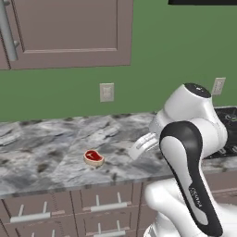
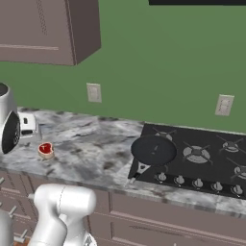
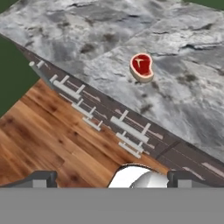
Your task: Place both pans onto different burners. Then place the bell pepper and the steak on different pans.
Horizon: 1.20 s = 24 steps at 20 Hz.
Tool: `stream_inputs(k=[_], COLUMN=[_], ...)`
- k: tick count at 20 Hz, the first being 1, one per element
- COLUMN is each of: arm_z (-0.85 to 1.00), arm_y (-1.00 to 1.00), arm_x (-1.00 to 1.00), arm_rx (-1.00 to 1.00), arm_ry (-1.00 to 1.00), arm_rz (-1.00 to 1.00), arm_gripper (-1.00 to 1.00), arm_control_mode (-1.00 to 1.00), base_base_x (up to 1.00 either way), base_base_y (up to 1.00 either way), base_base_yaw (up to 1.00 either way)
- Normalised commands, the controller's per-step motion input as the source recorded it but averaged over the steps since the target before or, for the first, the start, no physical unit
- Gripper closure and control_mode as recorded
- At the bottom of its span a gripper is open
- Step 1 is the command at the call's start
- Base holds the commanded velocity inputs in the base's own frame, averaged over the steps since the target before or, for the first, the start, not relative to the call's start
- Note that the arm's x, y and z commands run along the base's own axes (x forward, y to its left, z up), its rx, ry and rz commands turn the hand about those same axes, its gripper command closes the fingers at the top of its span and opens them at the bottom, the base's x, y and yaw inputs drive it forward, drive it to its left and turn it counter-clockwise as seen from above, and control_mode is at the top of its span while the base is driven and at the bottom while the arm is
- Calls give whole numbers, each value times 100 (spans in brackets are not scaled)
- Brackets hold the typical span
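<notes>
One steak (image 1: 94,157) lay flat on the grey marble table (image 1: 41,152), well left of the arm (image 1: 192,180), in the left base view. From the right base, one black pan (image 2: 153,150) sat on the near left burner of the cooktop (image 2: 211,168), handle toward the knobs (image 2: 197,183); the steak lay far left. Through the hand camera, the pincer (image 3: 112,178) stood with tips wide apart, empty, over the wooden floor (image 3: 48,140) and drawer fronts (image 3: 127,131), the steak beyond on the table.
</notes>
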Motion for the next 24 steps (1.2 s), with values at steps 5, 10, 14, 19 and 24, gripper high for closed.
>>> stream_inputs(k=[5, 10, 14, 19, 24], arm_z=[-39, -23, -15, -24, -37], arm_y=[16, 9, 7, 17, 16], arm_x=[14, 22, 34, 35, 33], arm_rx=[-2, 0, 0, 0, -1], arm_ry=[0, 0, 0, 0, 0], arm_rz=[0, 2, 1, 0, 1], arm_gripper=[-100, -100, -100, -100, -100], arm_control_mode=[-100, -100, -100, -100, -100], base_base_x=[0, 0, 0, 0, 0], base_base_y=[0, 0, 0, 0, 0], base_base_yaw=[0, 0, 0, 0, 0])
